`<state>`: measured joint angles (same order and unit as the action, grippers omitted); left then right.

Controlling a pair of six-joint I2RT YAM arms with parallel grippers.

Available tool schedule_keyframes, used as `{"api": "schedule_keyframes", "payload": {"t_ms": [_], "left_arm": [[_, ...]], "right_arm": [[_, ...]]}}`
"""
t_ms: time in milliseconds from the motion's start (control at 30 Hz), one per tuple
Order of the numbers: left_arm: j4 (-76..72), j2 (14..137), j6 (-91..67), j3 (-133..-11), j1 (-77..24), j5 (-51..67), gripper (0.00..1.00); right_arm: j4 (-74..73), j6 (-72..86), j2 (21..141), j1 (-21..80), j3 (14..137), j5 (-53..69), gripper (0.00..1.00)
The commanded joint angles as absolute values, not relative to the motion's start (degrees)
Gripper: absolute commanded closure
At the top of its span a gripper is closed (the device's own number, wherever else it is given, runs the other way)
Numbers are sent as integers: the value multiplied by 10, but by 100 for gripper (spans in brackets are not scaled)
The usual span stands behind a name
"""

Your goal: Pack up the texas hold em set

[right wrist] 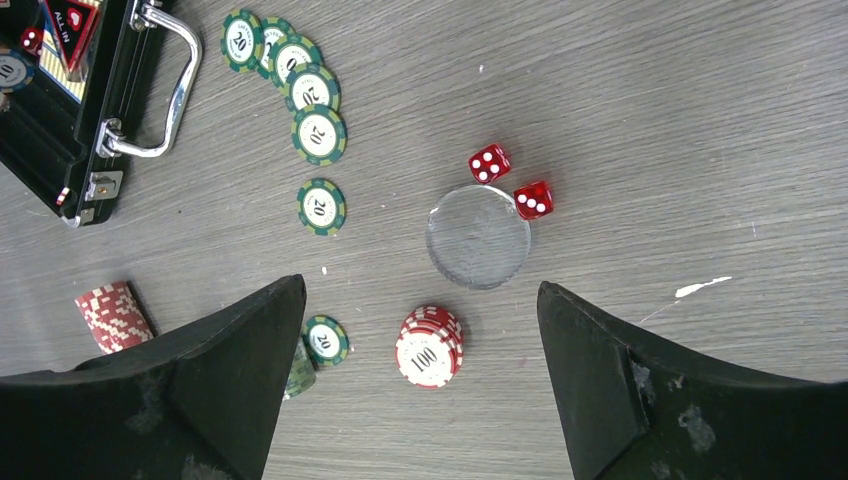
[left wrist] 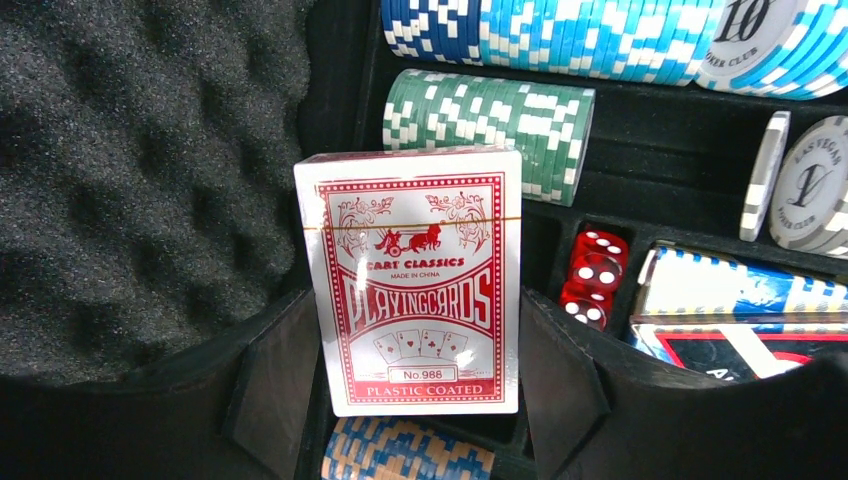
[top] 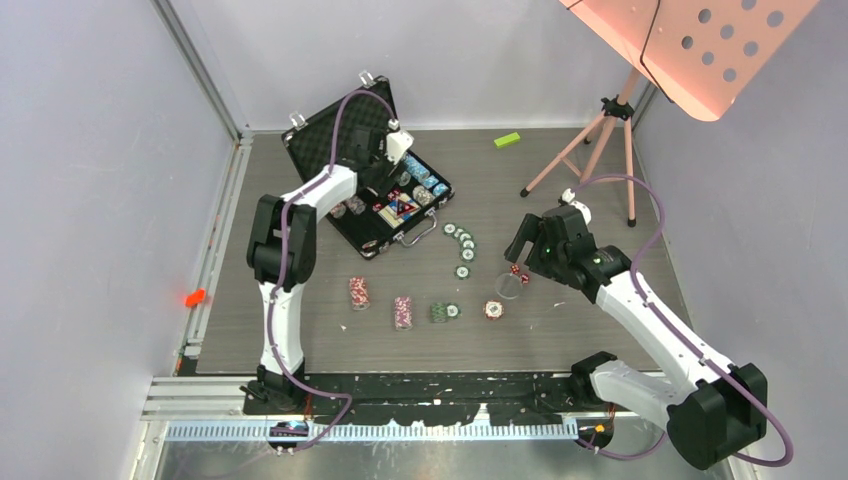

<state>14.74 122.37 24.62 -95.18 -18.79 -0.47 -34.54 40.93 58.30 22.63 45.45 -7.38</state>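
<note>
The left claw [left wrist: 415, 370] pinches a red-backed card deck [left wrist: 410, 290] by its 2 long edges and holds it upright over the open briefcase [top: 330, 130], which sits toward the back of the surface [top: 480, 180], left of centre. The lid's egg-crate foam lining [left wrist: 130, 180] is to the left of the deck. Behind the deck, a row of green-and-white poker chips [left wrist: 490, 115] and a row of blue ones [left wrist: 560, 30] lie on edge in their slots. Red dice [left wrist: 592, 280] are stacked in a small compartment just to the deck's right, next to a blue-backed deck [left wrist: 740, 300].

The right claw [right wrist: 418, 295] hangs spread wide above the surface, gripping nothing. Below it lie a clear round piece [right wrist: 478, 237], with 2 loose red dice [right wrist: 489, 163] just beside its rim, and a short stack of red 100 chips [right wrist: 428, 350]. A trail of green 20 chips [right wrist: 310, 100] runs from there toward the briefcase handle [right wrist: 170, 90]. More chip stacks [top: 403, 311] rest nearer the arm bases.
</note>
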Motion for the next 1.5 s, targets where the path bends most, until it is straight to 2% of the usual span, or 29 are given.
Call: {"api": "schedule_keyframes", "payload": {"t_ms": [0,600,633,733,900,1000,1200,1367,1467], "left_arm": [[94,1208,283,-939,-187,-18,87],[198,1212,314,-946,-170,52,86],[205,1215,317,-949,-170,50,83],[211,1220,318,-954,-170,21,63],[213,1227,301,-974,-170,16,46],[217,1229,293,-986,-171,11,29],[209,1225,279,-988,-171,17,11],[202,1220,271,-984,-170,29,12],[181,1207,259,-967,-170,42,22]], "right_arm": [[-337,419,593,224,481,-80,8],[-326,420,637,224,502,-53,9],[-325,421,638,224,502,-52,9],[-324,421,638,224,502,-50,9],[-324,423,632,224,496,-49,9],[-325,425,630,224,495,-48,9],[-325,426,627,224,495,-45,9],[-325,425,626,224,495,-44,9],[-324,425,627,224,496,-43,9]]}}
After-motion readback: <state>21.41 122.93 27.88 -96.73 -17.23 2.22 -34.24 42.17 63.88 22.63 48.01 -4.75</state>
